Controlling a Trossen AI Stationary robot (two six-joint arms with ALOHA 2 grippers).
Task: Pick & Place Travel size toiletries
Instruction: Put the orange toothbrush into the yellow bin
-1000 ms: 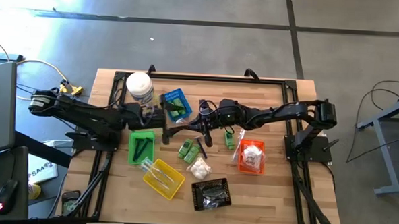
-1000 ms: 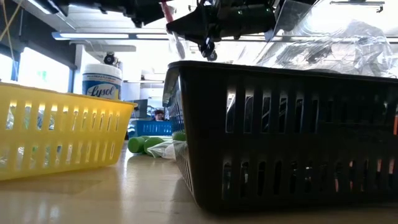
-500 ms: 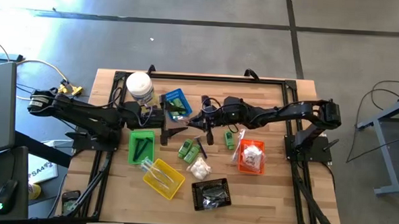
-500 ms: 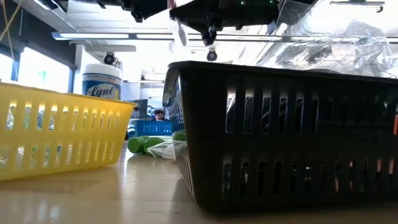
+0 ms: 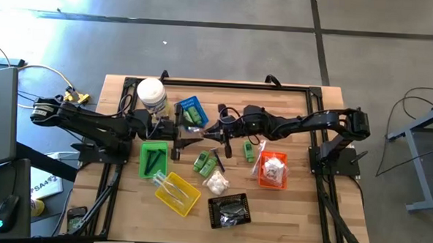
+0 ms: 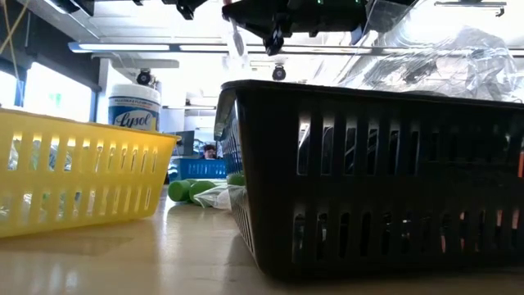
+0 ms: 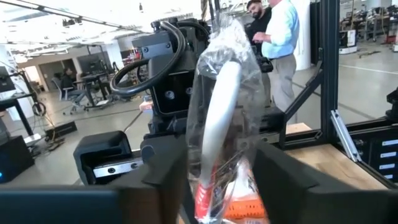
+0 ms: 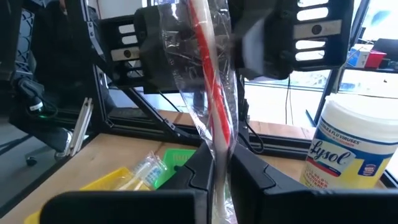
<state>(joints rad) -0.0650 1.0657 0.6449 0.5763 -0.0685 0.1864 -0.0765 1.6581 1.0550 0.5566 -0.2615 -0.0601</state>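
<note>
Overhead view. The left gripper [image 5: 189, 137] and right gripper [image 5: 214, 134] met near the table [image 5: 308, 213] centre, beside a blue basket [image 5: 190, 113]; green bottles [image 5: 205, 163] and a white packet [image 5: 217, 183] lay below.

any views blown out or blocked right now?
Low view: black basket fills the right half up close; bright windows behind wash out the background. Left wrist view: the clear-wrapped stick sits right in front of the lens, covering the centre; room lights glare. Right wrist view: same stick, wrapper glinting. High view: even light.
</note>
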